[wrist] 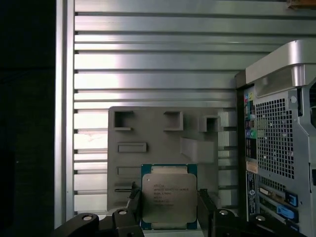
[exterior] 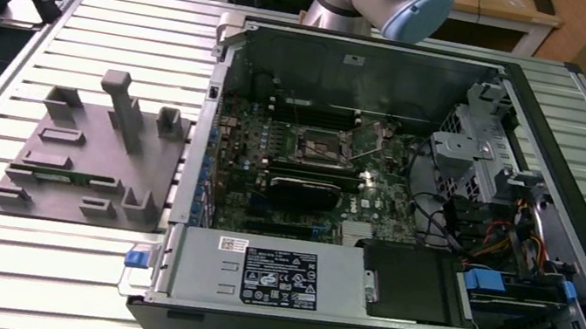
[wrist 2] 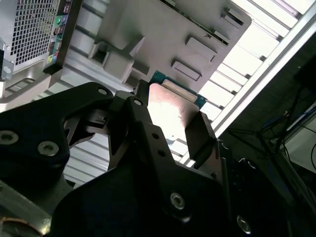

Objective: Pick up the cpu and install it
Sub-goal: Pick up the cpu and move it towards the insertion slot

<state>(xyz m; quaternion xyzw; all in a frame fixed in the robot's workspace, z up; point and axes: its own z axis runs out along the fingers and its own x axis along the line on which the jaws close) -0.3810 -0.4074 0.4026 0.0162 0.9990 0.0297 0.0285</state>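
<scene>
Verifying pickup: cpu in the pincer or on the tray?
In the pincer: both wrist views show its fingers clamping the cpu, off the gray tray.

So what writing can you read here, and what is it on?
On the chip: several printed lines, too small to read.
On the black label of the silver box: too small to read.
On the white sticker beside it: blurred.
No text can be quoted.
</scene>
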